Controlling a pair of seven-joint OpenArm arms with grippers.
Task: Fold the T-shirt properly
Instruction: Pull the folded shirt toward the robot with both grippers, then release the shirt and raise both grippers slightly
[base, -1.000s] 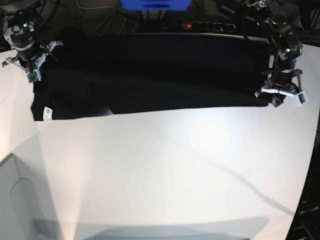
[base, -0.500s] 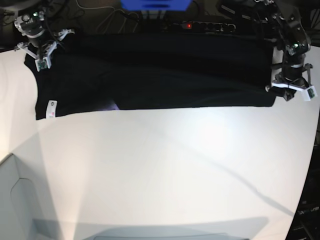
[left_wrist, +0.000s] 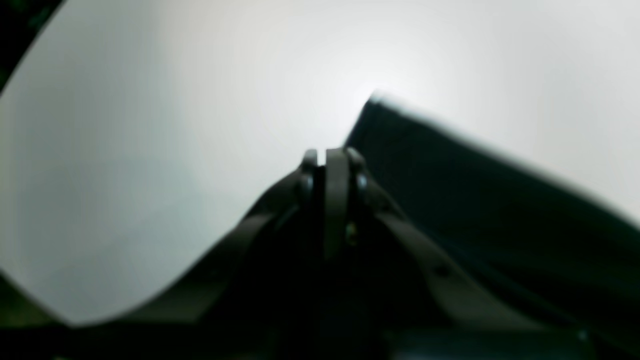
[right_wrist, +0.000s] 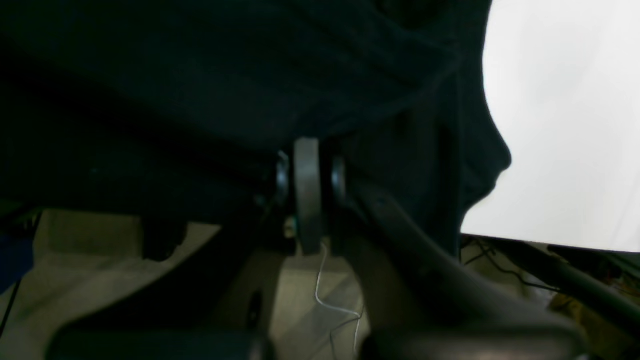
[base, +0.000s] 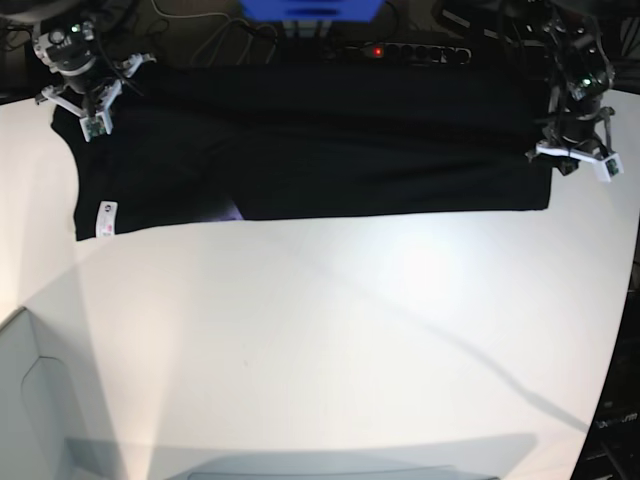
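T-shirt (base: 320, 140): black, stretched in a wide band across the far part of the white table (base: 330, 340); its far edge runs along the table's far edge, its near edge is nearly straight from left to right.
T-shirt, left end: hangs lower toward the near side than the rest, with a small white tag (base: 102, 218) at its near left corner (print on it too small to read).
T-shirt, patch: a faint bluish spot (base: 228, 211) shows on the near edge, left of centre.
Right gripper (base: 88, 112): at the far left of the base view, over the shirt's far left corner; jaws clenched on a fold of the T-shirt. In the right wrist view the fingers (right_wrist: 307, 165) are pressed together with black cloth bunched just above them.
Left gripper (base: 574, 160): at the far right of the base view, at the shirt's right edge; jaws clenched. In the left wrist view the fingertips (left_wrist: 334, 160) meet beside the shirt's corner (left_wrist: 380, 107); whether cloth is pinched between them cannot be told (view is blurred).
Power strip (base: 405, 51): beyond the far table edge, one red light lit.
Blue object (base: 312, 9): beyond the far edge, near centre.
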